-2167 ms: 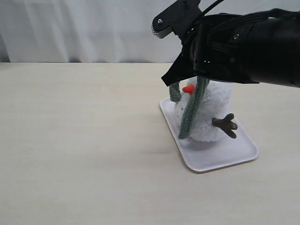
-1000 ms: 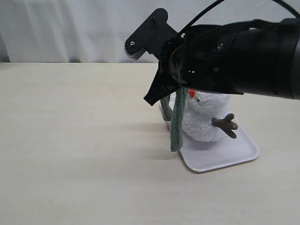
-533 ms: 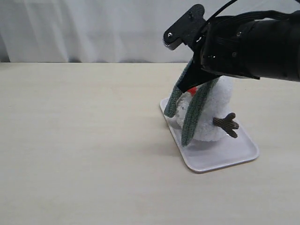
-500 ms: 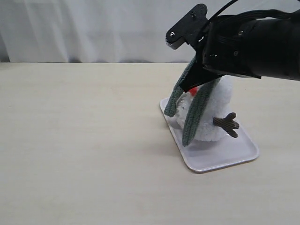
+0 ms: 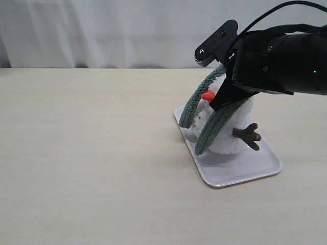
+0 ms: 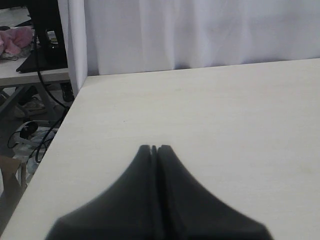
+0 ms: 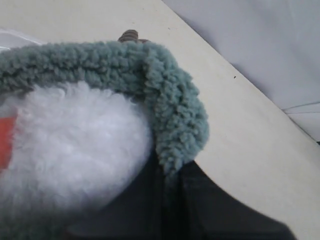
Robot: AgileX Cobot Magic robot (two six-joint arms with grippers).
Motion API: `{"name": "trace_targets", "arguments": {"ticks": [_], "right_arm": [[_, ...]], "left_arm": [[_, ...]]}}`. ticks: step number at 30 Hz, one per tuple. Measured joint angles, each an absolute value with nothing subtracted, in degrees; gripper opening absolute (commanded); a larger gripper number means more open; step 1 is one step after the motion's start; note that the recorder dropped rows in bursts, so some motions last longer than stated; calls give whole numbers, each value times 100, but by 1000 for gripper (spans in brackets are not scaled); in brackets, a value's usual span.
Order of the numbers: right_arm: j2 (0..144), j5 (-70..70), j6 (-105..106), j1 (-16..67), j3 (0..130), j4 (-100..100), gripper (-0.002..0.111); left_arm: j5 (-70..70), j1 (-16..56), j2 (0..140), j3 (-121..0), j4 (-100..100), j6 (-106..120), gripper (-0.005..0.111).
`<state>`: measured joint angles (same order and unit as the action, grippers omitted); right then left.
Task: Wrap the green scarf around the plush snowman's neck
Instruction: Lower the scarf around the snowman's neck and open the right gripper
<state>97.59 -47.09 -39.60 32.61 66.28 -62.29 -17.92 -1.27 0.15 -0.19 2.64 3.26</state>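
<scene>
The plush snowman stands on a white tray, orange nose pointing left and a brown twig arm sticking out right. The green scarf hangs in two strands down its front, looped up over its head. My right gripper is shut on the scarf at the fold, right against the white head. In the exterior view the right arm covers the snowman's head top. My left gripper is shut with nothing in it, over bare table.
A white curtain hangs behind the beige table. In the left wrist view the table's edge drops off to a floor with cables and a black stand.
The right arm swung left with the scarf, then back right and over the snowman's head. The scarf's strands now slant up across the snowman's front instead of hanging straight.
</scene>
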Motion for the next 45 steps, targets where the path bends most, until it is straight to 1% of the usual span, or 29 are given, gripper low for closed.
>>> {"name": "trace_targets", "arguments": {"ticks": [11, 30, 32, 34, 38, 39, 41, 45], "right_arm": [[9787, -4756, -4290, 2843, 6600, -6190, 4], [10181, -4756, -4290, 2819, 6600, -6145, 5], [10181, -4756, -4290, 2819, 6600, -6194, 9], [10181, -4742, -4290, 2819, 6600, -6194, 17], [10181, -4675, -4290, 2819, 6600, -6194, 37], [10181, -4661, -4279, 2819, 6600, -6194, 44], [10181, -4661, -4245, 2819, 6600, -6148, 49], [10081, -4661, -4182, 2819, 6600, -5983, 49]], "left_arm": [[-1792, -127, 15, -19, 264, 326, 0], [-1792, -127, 15, -19, 264, 326, 0], [-1792, -127, 15, -19, 264, 326, 0], [-1792, -127, 15, -19, 264, 326, 0], [-1792, -127, 15, -19, 264, 326, 0], [-1792, -127, 15, -19, 264, 326, 0], [-1792, -127, 15, -19, 264, 326, 0], [-1792, -127, 15, -19, 264, 326, 0]]}}
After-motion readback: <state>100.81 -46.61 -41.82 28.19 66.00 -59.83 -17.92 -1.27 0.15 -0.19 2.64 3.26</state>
